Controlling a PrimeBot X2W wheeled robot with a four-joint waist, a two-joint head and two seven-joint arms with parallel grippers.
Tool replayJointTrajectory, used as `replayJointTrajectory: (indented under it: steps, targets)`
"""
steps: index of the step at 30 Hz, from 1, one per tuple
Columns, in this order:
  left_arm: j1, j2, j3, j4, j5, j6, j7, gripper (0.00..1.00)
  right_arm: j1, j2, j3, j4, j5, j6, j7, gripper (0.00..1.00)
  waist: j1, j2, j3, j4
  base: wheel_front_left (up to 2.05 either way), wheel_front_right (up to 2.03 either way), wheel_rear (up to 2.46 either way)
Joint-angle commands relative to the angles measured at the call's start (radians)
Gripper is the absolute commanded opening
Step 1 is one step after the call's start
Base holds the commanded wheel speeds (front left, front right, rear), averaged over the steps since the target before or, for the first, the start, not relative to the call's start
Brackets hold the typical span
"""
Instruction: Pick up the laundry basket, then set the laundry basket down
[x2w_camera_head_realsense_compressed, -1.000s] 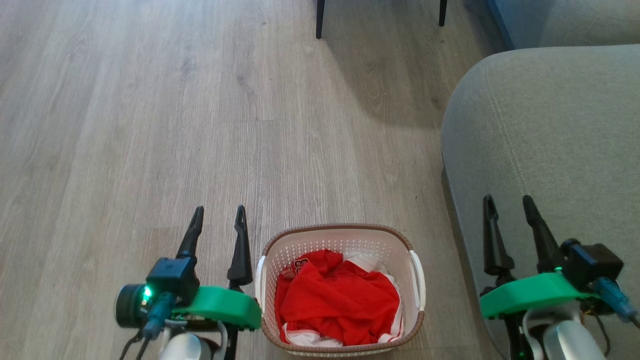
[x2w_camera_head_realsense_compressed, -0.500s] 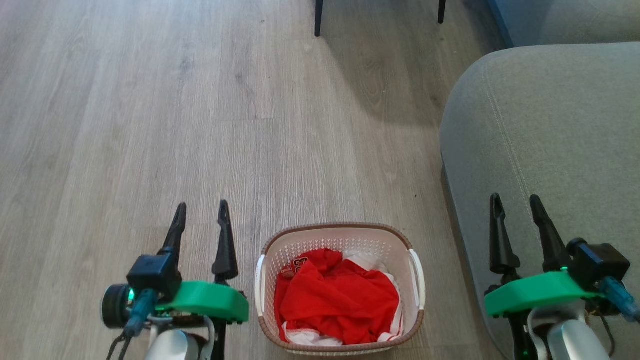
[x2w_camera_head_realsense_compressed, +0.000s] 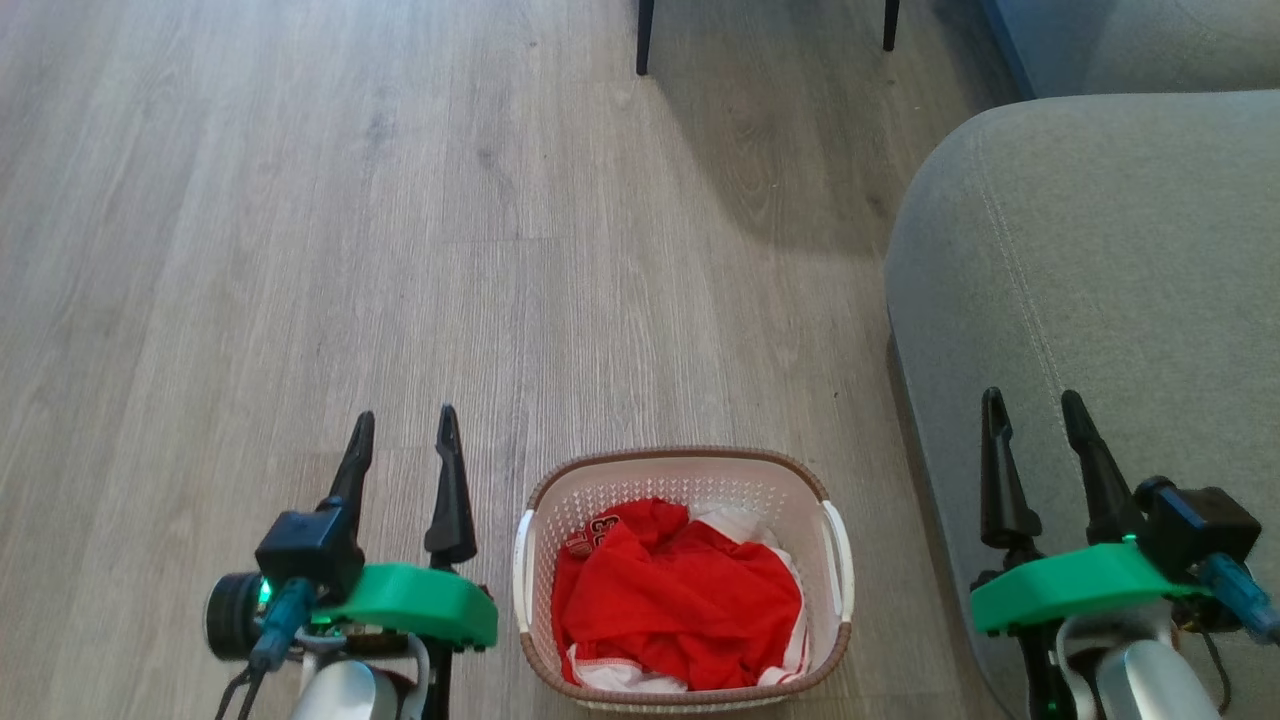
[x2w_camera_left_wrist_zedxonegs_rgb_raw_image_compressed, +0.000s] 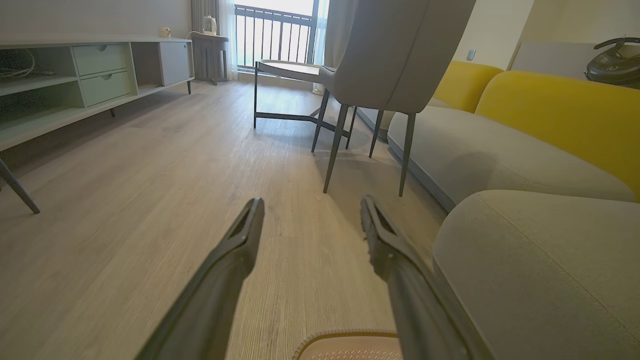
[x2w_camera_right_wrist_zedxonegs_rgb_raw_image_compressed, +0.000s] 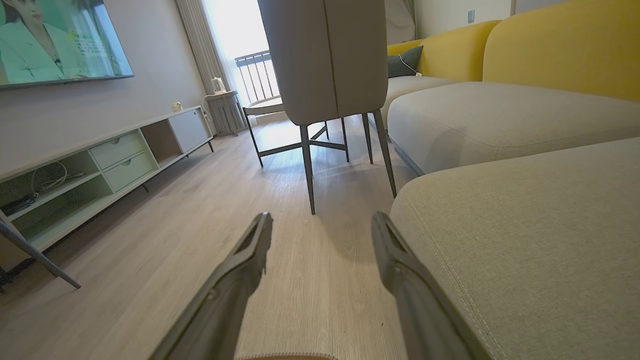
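The laundry basket (x2w_camera_head_realsense_compressed: 700, 478) stands on the wood floor at the bottom centre of the head view, white and perforated with a brown rim, holding red-and-white clothes (x2w_camera_head_realsense_compressed: 670, 600). Its rim (x2w_camera_left_wrist_zedxonegs_rgb_raw_image_compressed: 345, 337) peeks in at the bottom of the left wrist view. My left gripper (x2w_camera_head_realsense_compressed: 403, 418) is open, just left of the basket's white left handle (x2w_camera_head_realsense_compressed: 522, 570) and apart from it. My right gripper (x2w_camera_head_realsense_compressed: 1032, 397) is open too, well right of the right handle (x2w_camera_head_realsense_compressed: 838, 560), hovering over the grey sofa. Nothing sits between the fingers (x2w_camera_left_wrist_zedxonegs_rgb_raw_image_compressed: 235, 250) of either gripper (x2w_camera_right_wrist_zedxonegs_rgb_raw_image_compressed: 320, 222).
A grey sofa seat (x2w_camera_head_realsense_compressed: 1100, 260) fills the right side, close to the basket. A grey chair with dark legs (x2w_camera_left_wrist_zedxonegs_rgb_raw_image_compressed: 380, 65) and a small table (x2w_camera_left_wrist_zedxonegs_rgb_raw_image_compressed: 285, 70) stand ahead. A low TV cabinet (x2w_camera_right_wrist_zedxonegs_rgb_raw_image_compressed: 100, 165) runs along the left wall. Open wood floor (x2w_camera_head_realsense_compressed: 350, 250) lies ahead and left.
My left gripper has drawn away leftward from the basket's left handle. The right gripper shifted slightly right. The basket has stayed put.
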Motion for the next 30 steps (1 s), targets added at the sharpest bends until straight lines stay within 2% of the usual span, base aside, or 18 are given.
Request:
replayJointTrajectory:
  steps: [1, 18, 19, 21, 30]
  targets:
    - [-0.048, -0.006, 0.033, -0.025, -0.006, -0.005, -0.005, 1.00, -0.022, -0.001, 0.016, -0.030, -0.001, 0.007, -0.011, 1.00, 0.0000, 0.0000, 0.000, -0.001, 0.00, 0.00, 0.00]
    - [-0.050, -0.006, 0.032, -0.008, -0.037, -0.017, -0.005, 1.00, -0.025, 0.000, 0.017, -0.034, -0.003, 0.007, -0.011, 1.00, 0.0000, 0.0000, 0.001, -0.003, 0.00, 0.00, 0.00]
    - [0.000, 0.000, 0.000, 0.020, -0.034, -0.015, 0.000, 0.00, 0.000, 0.000, -0.002, -0.001, 0.000, 0.000, 0.000, 0.00, 0.0000, 0.0000, 0.001, -0.003, 0.00, 0.00, 0.00]
    - [0.022, 0.001, -0.003, 0.067, -0.037, -0.015, 0.001, 0.00, 0.008, 0.001, 0.005, 0.048, 0.002, 0.000, 0.003, 0.00, 0.0000, 0.0000, 0.001, -0.003, 0.00, 0.00, 0.00]
    - [0.020, 0.007, 0.017, 0.074, -0.135, -0.031, 0.019, 0.00, 0.003, -0.005, 0.001, 0.063, 0.099, 0.000, 0.022, 0.00, 0.0000, 0.0000, 0.000, -0.005, 0.00, 0.00, 0.00]
